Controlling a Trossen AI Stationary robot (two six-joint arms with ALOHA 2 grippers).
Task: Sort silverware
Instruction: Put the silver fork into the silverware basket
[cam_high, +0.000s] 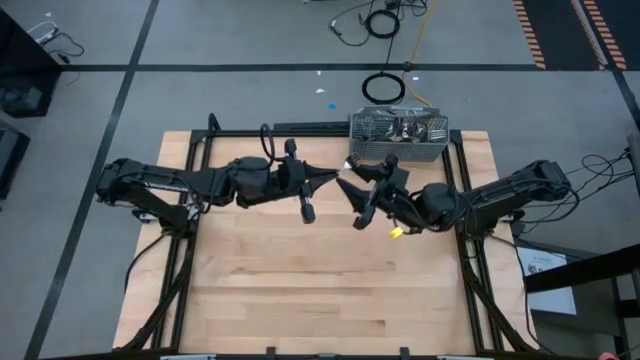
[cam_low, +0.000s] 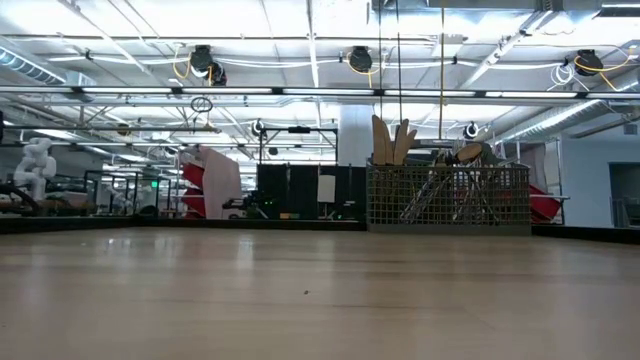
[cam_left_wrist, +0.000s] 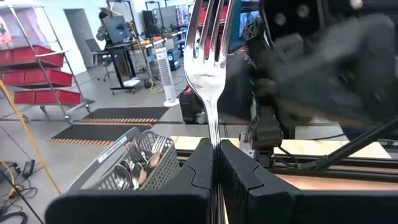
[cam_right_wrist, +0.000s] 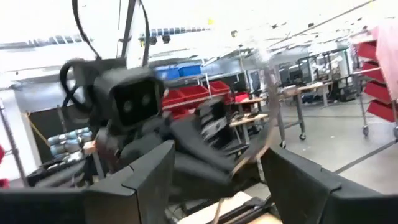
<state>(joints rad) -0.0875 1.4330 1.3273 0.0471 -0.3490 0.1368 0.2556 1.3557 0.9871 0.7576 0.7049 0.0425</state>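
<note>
— Left gripper (cam_left_wrist: 214, 168) status? From where I stand it sits raised over the far middle of the table (cam_high: 330, 300).

— Fingers pressed together on the handle of a fork (cam_left_wrist: 210, 62). Tines point up and away from the wrist; the fork stands upright between the pads.

— Right gripper (cam_right_wrist: 217, 180)?

— Directly facing the left one, tip to tip, above the same stretch of table. Fingers spread apart, the fork between them but not gripped. The fork is only in the left grip.

— Location of the remaining silverware (cam_high: 400, 128)?

— Standing in the grey mesh caddy (cam_high: 398, 140) at the far edge of the table, just beyond the right gripper. Spoons and forks are visible inside; which compartment holds which cannot be determined.
</note>
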